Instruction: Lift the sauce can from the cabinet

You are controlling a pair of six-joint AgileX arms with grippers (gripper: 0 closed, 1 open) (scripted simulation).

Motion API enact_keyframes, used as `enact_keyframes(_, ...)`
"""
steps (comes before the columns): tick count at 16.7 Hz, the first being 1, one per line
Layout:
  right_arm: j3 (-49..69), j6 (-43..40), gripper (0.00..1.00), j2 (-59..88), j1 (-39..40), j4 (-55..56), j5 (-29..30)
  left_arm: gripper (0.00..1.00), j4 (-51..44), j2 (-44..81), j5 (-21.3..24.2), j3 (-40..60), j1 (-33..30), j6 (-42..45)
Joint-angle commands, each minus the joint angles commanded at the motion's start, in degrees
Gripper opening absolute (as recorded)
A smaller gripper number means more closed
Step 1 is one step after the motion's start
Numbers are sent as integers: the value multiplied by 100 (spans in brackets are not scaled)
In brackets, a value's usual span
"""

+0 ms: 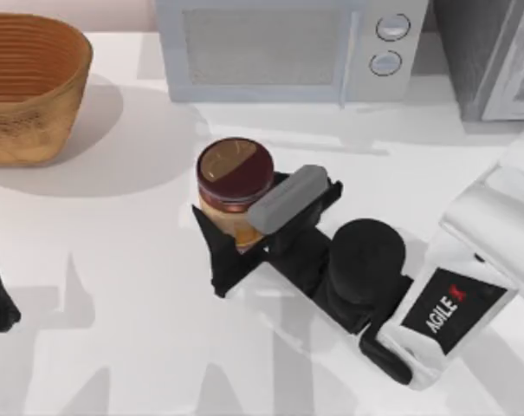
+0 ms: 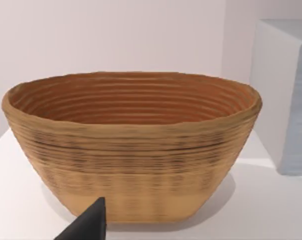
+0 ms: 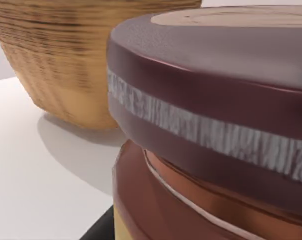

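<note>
Up off the white tabletop is the sauce can [image 1: 235, 183], which sits between the fingers of the right gripper [image 1: 244, 227] in a grasp, well clear of the cabinet [image 1: 495, 52]; an off-centre pinch could tip it.

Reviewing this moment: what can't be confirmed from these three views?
- How firmly the right gripper clamps the sauce can: in the top view the wrist housing covers the near finger.
- The can's base: hidden by the fingers.
- The cabinet: cut off by the top view's edge.
- The left gripper: one dark tip before the basket, fingers cut off.
</note>
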Motion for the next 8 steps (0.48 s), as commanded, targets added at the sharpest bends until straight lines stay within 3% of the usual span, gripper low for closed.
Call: enact_keyframes(8,0,0,98,0,0,0,0,100,0,0,0,0,0,0)
